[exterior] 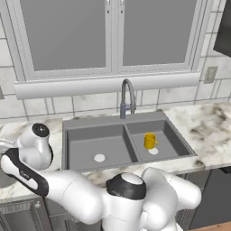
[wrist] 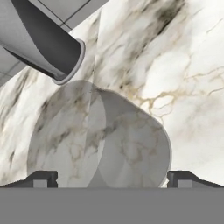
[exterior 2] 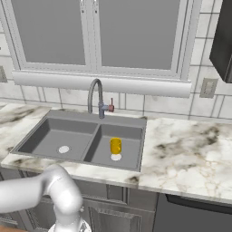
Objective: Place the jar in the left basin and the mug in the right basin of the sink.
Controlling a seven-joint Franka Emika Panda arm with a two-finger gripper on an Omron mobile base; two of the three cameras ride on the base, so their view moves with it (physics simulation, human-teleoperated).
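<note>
The gripper is held wide apart, with the jar seen between and just beyond the fingertips, on the marble counter.

The jar is cut off below (its base hidden); the faucet's base detail blurs.

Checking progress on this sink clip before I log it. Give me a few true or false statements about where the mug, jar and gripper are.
1. The mug stands in the right basin. True.
2. The jar is in the left basin. False: it is on the marble counter.
3. The gripper is shut on the jar. False: its jaws stand open on either side of it.
4. The mug is upright. True.
</note>
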